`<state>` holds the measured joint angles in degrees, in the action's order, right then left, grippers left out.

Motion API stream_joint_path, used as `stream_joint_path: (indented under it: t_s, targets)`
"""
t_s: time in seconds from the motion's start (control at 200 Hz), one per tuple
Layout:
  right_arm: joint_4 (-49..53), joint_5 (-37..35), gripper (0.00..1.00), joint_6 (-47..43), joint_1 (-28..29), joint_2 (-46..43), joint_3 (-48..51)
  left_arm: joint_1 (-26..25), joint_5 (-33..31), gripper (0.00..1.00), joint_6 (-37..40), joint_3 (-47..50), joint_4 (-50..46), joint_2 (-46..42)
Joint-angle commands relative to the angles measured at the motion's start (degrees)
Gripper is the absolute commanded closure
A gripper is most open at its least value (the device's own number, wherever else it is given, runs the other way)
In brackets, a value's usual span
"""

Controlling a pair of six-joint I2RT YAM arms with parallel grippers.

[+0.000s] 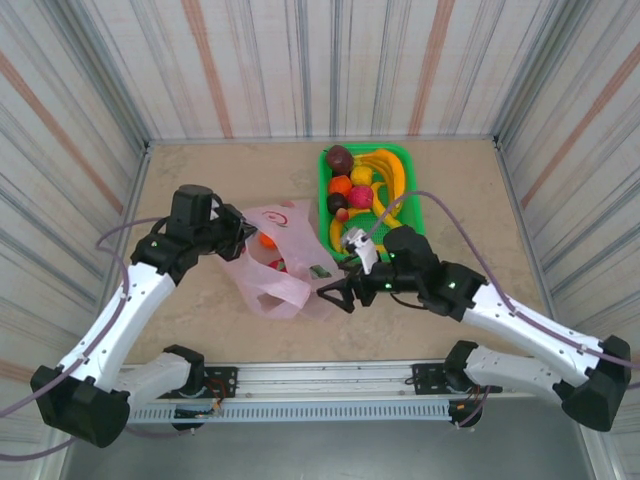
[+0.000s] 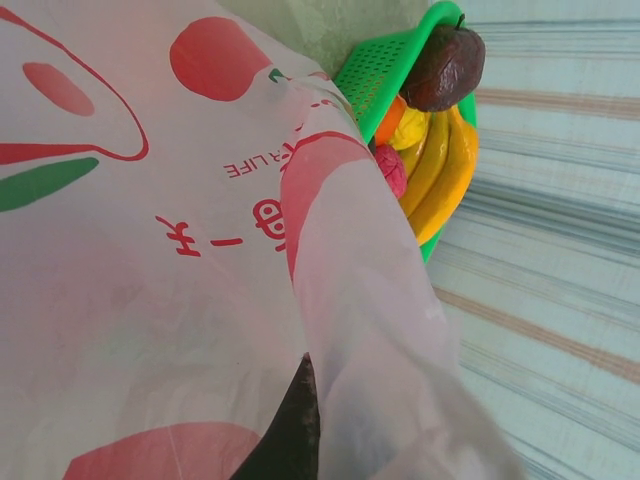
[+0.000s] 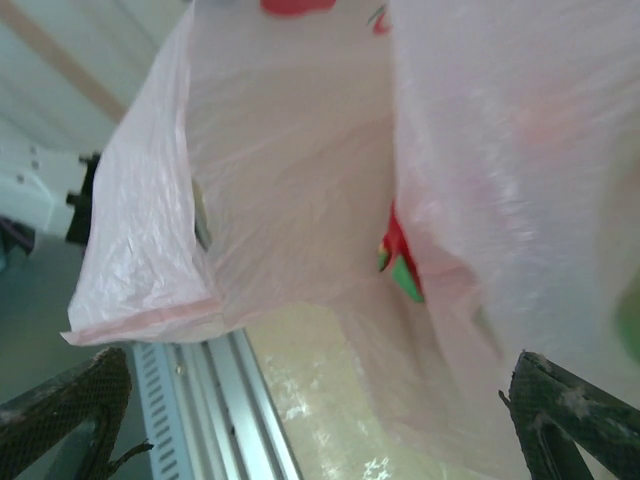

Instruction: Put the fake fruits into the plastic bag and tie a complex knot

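Pink plastic bag up close — left hand clamped on its edge, right hand spread wide beside it.

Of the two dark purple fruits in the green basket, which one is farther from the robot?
The bigger dark fruit, in the far left corner of the basket; the smaller dark fruit lies nearer, this side of the orange fruit.

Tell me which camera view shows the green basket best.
Top external: it looks down on the whole green basket, its walls and the fake fruits inside. The left wrist view catches one corner past the plastic bag. In the right wrist view, a green blur behind the bag may be it; I cannot tell.
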<state>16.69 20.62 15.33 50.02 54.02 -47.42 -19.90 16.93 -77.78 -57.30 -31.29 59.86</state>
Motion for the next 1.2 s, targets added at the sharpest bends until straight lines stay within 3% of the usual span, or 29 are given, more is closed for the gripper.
stream_joint_path:
  t_s: [0.0,0.2,0.416,0.857,1.192]
  targets:
    - [2.53,-0.70,0.01,3.48,-4.70,-2.45,-2.59,1.22,-0.67,1.00,0.56,0.74,-1.12,-0.29]
    - [6.23,-5.27,0.01,4.64,-12.65,2.38,-6.70,4.34,-0.63,1.00,2.94,0.61,-3.42,-0.86]
    - [7.57,-10.17,0.01,1.65,-18.44,15.47,-13.03,7.24,1.89,1.00,4.35,0.95,-2.65,-0.69]
    - [8.71,-16.84,0.09,-27.47,-27.46,45.32,-32.15,7.33,5.83,0.99,7.20,-0.97,-1.47,1.77]
    - [16.69,-18.37,0.09,-39.40,-28.39,62.34,-48.37,7.24,6.00,1.00,6.66,-0.50,-1.49,1.36]
